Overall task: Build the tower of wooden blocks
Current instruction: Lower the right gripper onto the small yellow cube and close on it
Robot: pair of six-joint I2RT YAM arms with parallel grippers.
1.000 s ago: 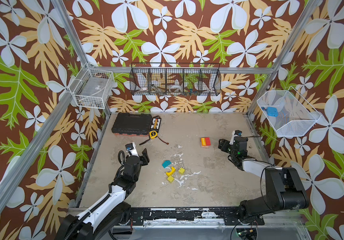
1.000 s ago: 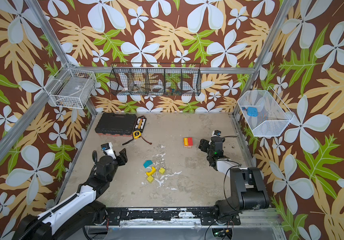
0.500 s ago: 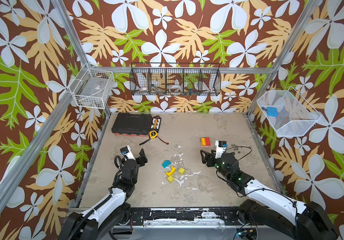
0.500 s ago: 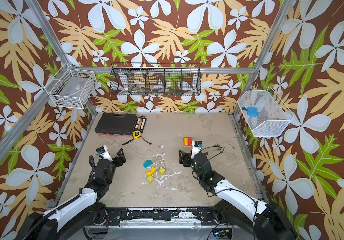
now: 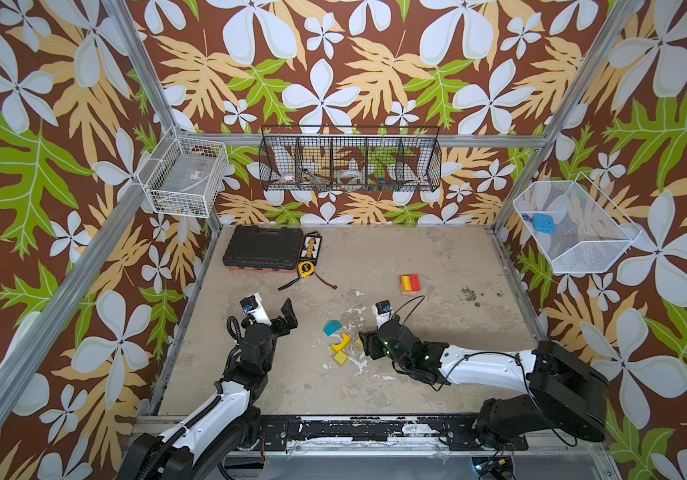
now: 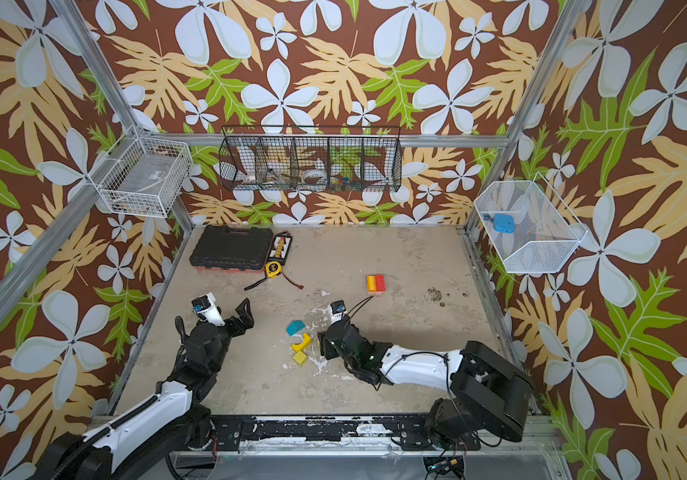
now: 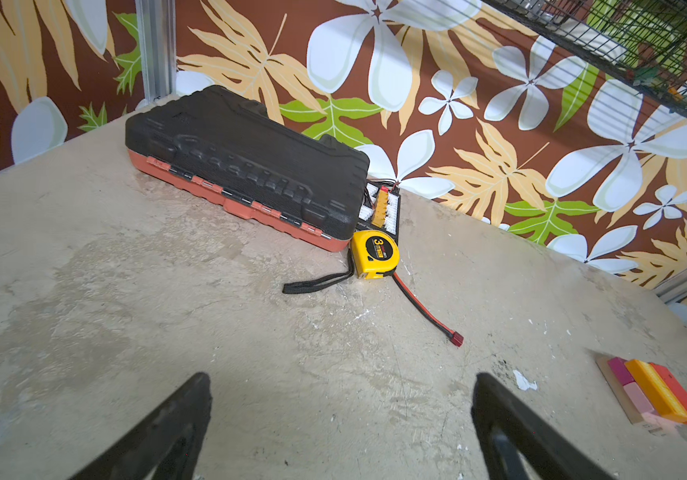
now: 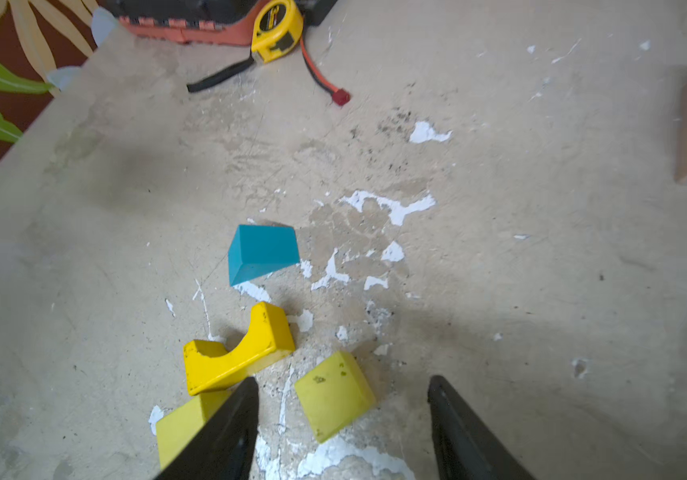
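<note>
Entry: pick of the small yellow-green wood cube (image 8: 333, 395), for the tower. Right gripper (image 8: 342, 380): fingers partly spread, nothing held. The cube lies flat on the worn grey tabletop (image 8: 541, 291) btwn the two fingers. It touches neither and sits closer to the finger beside the yellow wood arch block (image 8: 238, 357). It is also skewed to the finger line, so turn your wrist until the pads face flat sides, not corners. Centre it, come straight down, then close. A second yellow-green wood cube (image 8: 184, 424) is partly hidden behind that same finger, on its outer side, and the arch sits just past its tip. Judged risk: that finger nudges either one on descent, so shift toward the free finger first. The teal wood wedge (image 8: 263, 253) is farther ahead of the tips, clear. Tower base, a tan wood plank w/ pink, magenta, orange and red blocks on it (image 7: 657, 390), is well apart, ahead and outside the free finger. Left gripper (image 7: 342, 380): fingers spread wide, empty, only bare tabletop btwn them.
</note>
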